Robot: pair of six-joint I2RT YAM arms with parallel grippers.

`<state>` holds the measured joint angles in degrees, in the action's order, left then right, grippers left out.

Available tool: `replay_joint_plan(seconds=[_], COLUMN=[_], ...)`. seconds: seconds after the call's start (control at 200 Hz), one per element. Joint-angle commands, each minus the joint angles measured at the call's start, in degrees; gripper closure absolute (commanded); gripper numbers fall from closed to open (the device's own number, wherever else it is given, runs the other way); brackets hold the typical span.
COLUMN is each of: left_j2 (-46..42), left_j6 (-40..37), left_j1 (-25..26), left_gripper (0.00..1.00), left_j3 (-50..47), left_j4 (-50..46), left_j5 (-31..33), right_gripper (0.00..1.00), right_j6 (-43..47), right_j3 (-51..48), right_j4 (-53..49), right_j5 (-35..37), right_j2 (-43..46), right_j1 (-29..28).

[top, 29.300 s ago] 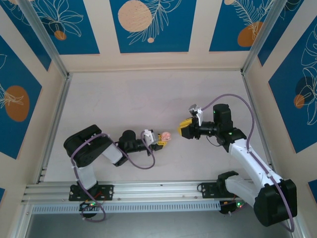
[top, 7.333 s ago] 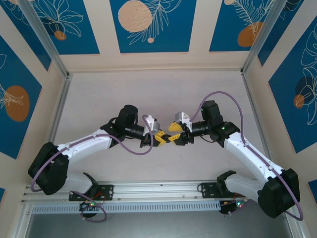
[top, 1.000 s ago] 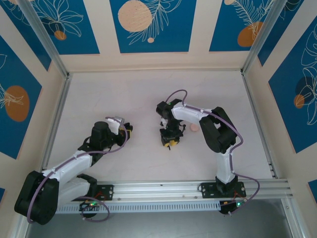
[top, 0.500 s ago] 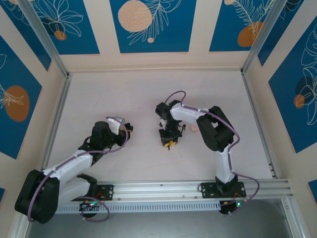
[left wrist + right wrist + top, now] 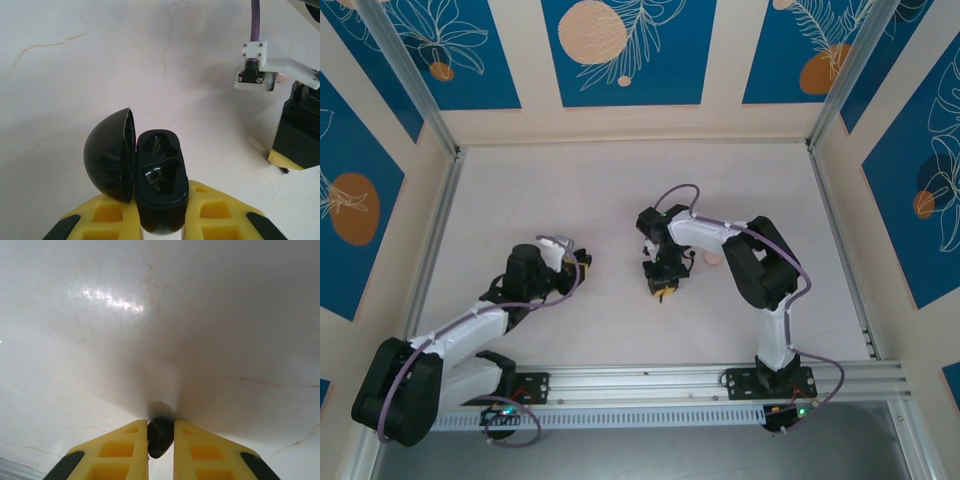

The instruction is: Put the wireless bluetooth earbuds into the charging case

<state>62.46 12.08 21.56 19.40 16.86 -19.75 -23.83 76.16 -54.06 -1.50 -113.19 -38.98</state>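
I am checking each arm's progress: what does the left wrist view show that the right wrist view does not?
Left wrist: the open charging case, its lid swung left, held between the left fingers. Right wrist: a small black earbud pinched between the right fingers. Both: yellow fingers at the bottom edge, above the pale marbled table.

Bare table [image 5: 620, 190] between left hand [image 5: 584, 262] and right hand [image 5: 663, 291], well apart; pale-pink disc [image 5: 713, 257] near the right hand.
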Motion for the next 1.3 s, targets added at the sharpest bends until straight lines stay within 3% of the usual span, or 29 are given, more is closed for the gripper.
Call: replay_joint_plan(seconds=[0.0, 0.175, 0.47, 0.69, 0.98, 1.295], left_j2=[1.44, 6.16, 13.85, 20.24, 25.48, 28.91], left_j6=[-1.84, -4.34, -11.98, -12.03, -11.82, -8.95], left_j1=[0.57, 3.49, 8.62, 10.07, 11.81, 12.10], left_gripper=[0.87, 0.87, 0.86, 0.86, 0.86, 0.86], left_j3=[-0.98, -2.38, -0.37, 1.31, 4.48, 6.88], left_j4=[8.17, 18.38, 25.40, 33.17, 37.54, 41.12], left_j5=[-4.89, -9.85, -18.96, -23.70, -26.29, -27.19], right_gripper=[0.85, 0.85, 0.85, 0.85, 0.85, 0.85], right_j6=[-1.11, -0.77, 4.73, 9.37, 12.37, 14.85], right_j3=[-3.56, -8.58, -18.42, -25.71, -34.27, -35.85], right_j4=[4.87, 12.49, 26.58, 36.65, 49.11, 53.44], right_j5=[1.80, 2.49, 4.44, 4.75, 1.76, -0.28], right_j2=[4.07, 12.28, 26.74, 36.05, 45.05, 48.41], right_j1=[-0.06, 0.22, 0.40, 0.49, 0.40, -1.60])
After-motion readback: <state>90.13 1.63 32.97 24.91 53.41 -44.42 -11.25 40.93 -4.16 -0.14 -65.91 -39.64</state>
